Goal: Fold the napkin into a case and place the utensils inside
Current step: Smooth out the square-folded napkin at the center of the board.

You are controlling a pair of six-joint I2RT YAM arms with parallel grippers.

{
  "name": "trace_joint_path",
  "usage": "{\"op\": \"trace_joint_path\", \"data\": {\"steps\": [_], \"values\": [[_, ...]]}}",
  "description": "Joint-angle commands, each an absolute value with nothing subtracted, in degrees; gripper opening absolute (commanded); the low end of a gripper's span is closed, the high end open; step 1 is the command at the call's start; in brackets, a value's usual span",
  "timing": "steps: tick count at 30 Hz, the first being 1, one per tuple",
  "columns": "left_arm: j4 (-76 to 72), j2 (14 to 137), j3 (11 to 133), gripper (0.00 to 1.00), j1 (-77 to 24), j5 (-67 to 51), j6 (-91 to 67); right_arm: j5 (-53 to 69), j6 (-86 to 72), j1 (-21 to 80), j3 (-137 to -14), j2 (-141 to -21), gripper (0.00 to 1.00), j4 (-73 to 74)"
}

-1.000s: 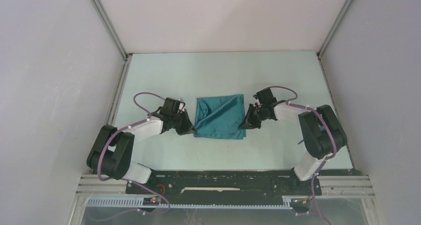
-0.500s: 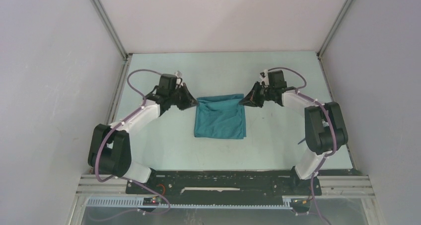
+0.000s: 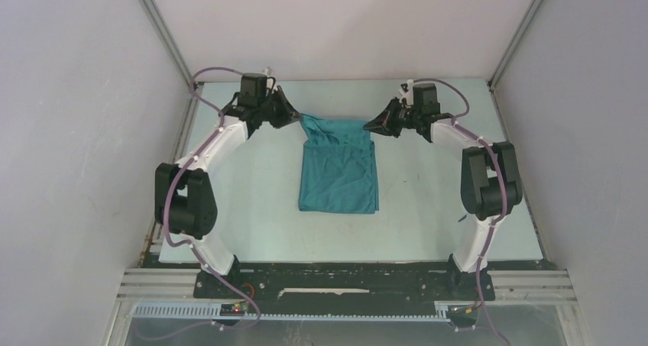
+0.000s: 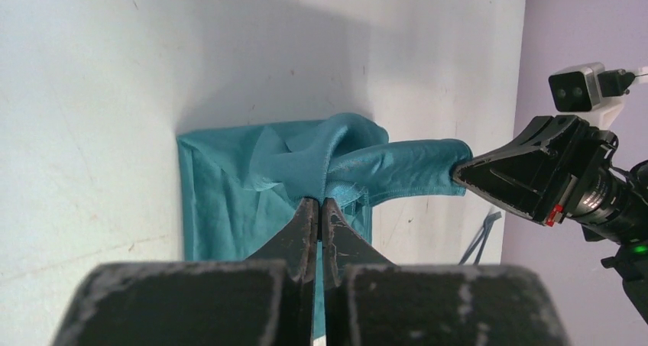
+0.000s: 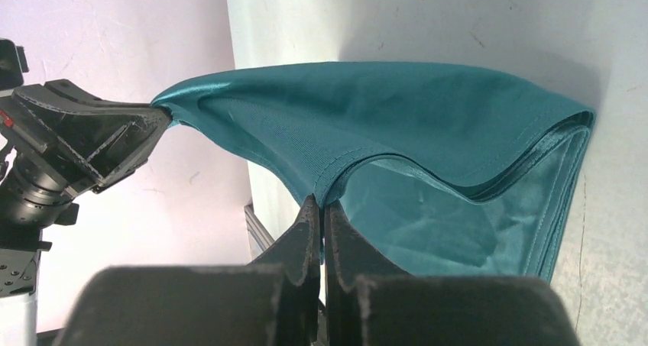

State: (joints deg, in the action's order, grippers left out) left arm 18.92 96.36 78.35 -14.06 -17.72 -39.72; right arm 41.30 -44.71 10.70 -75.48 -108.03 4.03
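Note:
The teal napkin (image 3: pixel 338 179) lies doubled in the middle of the table, its near part flat. Its far edge is raised and stretched between my two grippers. The left gripper (image 3: pixel 299 119) is shut on the far left corner, and the cloth bunches at its tips (image 4: pixel 320 201). The right gripper (image 3: pixel 368 124) is shut on the far right corner, with the hem pinched between its tips (image 5: pixel 322 201). Each wrist view shows the other gripper on its own corner. Two thin dark utensils (image 4: pixel 483 235) lie on the table beyond the napkin, by the right arm (image 3: pixel 461 218). No narrow case shape shows.
White walls with metal frame rails (image 3: pixel 166 37) enclose the pale table (image 3: pixel 252 201) on three sides. Both arms reach far toward the back wall. The arm bases and a black rail (image 3: pixel 336 279) line the near edge.
Both grippers have travelled from the napkin's near corners toward the back wall, drawing the held edge with them. The napkin now reaches further back, with its far edge lifted.

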Motion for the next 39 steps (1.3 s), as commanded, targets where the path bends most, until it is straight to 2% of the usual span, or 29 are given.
{"op": "trace_joint_path", "data": {"steps": [1,14,18,26,34,39], "values": [[21.31,99.96,85.09,0.00,-13.02,-18.16,-34.95,42.87,-46.82,9.77,-79.63,-109.95,0.00,2.18],[22.64,103.40,91.48,0.00,-12.27,-22.42,-35.31,42.93,-43.79,9.29,-87.92,-110.77,0.00,11.32],[22.66,99.12,83.68,0.00,-12.35,-25.01,-37.61,43.86,-43.13,9.76,-84.12,-106.94,0.00,15.39],[23.69,85.57,64.37,0.00,-13.30,-26.84,-36.16,44.51,-41.28,12.87,-68.49,-97.78,0.00,16.31],[24.61,77.54,53.27,0.00,-16.78,-26.48,-36.28,42.67,-40.07,15.69,-57.18,-93.58,0.00,15.26],[24.02,76.73,48.56,0.00,-18.85,-24.76,-36.85,42.07,-39.91,16.40,-53.86,-92.54,0.00,14.41]]}}
